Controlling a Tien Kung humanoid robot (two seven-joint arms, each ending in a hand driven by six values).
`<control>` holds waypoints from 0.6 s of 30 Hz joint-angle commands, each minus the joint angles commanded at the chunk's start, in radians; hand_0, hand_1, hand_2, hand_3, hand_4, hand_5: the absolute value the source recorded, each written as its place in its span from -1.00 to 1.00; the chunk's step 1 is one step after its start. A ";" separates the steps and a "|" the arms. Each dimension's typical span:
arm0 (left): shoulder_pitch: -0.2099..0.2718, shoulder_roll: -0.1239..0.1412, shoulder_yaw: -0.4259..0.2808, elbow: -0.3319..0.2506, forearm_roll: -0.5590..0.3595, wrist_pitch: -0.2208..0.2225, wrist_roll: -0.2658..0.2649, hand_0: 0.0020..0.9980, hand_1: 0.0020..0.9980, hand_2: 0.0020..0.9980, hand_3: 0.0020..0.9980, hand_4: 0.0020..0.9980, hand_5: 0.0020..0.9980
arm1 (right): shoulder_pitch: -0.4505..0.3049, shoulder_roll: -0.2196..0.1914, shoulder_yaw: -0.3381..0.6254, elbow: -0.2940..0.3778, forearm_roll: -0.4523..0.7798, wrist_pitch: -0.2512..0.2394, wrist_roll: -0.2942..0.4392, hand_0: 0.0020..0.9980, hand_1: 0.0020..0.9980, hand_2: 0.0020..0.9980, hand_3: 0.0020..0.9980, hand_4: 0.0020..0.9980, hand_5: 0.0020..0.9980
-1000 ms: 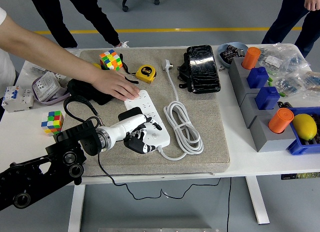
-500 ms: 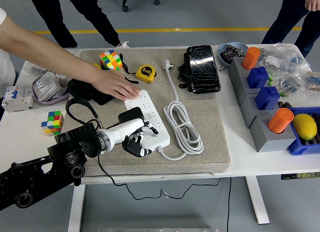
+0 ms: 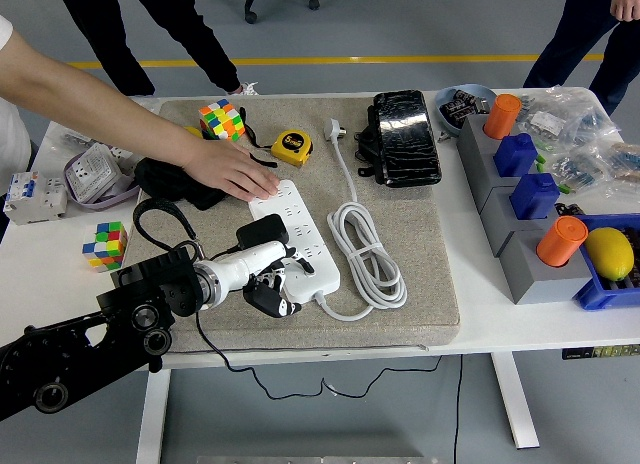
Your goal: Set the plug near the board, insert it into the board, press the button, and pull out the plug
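From the head view I see my left robot hand (image 3: 270,284) at the near end of the white power strip (image 3: 296,234), and beyond the hand a black plug (image 3: 262,232) that sits at the middle of the strip's left side; whether it is seated in a socket I cannot tell. A person's hand (image 3: 232,170) presses flat on the strip's far end. The strip lies on a grey mat (image 3: 420,244) on the bench (image 3: 40,274), its coiled white cable (image 3: 365,254) just right of the strip. A yellow tape measure (image 3: 291,146) sits beyond the strip, and a colour cube (image 3: 105,242) lies well left of it.
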 joint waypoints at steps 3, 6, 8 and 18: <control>-0.001 -0.001 0.003 0.005 -0.001 -0.001 0.003 -0.90 -0.81 -0.67 0.52 0.51 -1.00 | 0.000 0.000 0.001 0.002 -0.002 0.000 0.000 0.15 0.30 0.28 0.09 0.86 -0.03; -0.003 -0.002 0.007 0.009 -0.003 -0.003 0.005 -0.90 -0.81 -0.67 0.51 0.51 -1.00 | -0.001 0.000 0.002 0.003 -0.002 0.000 0.000 0.14 0.30 0.28 0.09 0.86 -0.03; -0.004 -0.002 0.008 0.010 -0.003 -0.003 0.007 -0.90 -0.81 -0.67 0.51 0.51 -1.00 | -0.002 0.000 0.002 0.003 -0.003 0.000 0.000 0.14 0.30 0.28 0.09 0.86 -0.03; -0.011 -0.003 0.023 0.017 -0.010 -0.007 0.013 -0.90 -0.81 -0.67 0.52 0.50 -1.00 | -0.003 0.000 0.004 0.003 -0.003 0.000 0.000 0.14 0.30 0.28 0.09 0.86 -0.02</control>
